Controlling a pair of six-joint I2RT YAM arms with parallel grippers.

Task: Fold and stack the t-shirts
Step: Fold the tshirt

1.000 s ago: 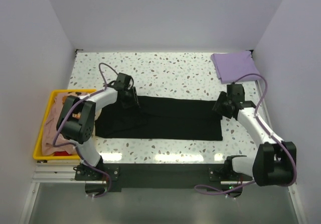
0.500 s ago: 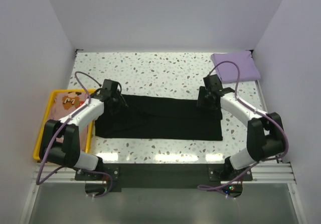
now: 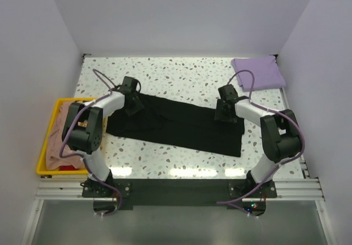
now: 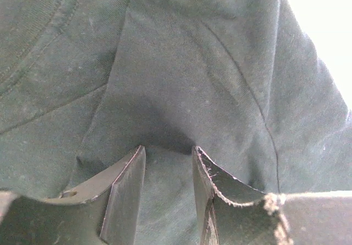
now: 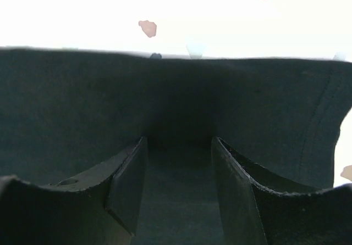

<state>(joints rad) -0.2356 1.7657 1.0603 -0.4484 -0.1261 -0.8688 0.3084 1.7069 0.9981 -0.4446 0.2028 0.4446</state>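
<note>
Our large plain black cloth t-shirt lies as a long strip across the speckled bench. The left pincer and right pincer are both part open over the cloth. We fear uneven pulling would skew the strip, or a thin layer would slip free.

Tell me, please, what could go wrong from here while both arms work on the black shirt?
1. The black t-shirt lies skewed, its right end nearer than its left, so a fold made now may come out crooked.
2. The left gripper has its jaws astride a creased bunch; it may hold only some layers, and the fold could open.
3. The right gripper sits close to the cloth's far edge, which could slip out.
</note>
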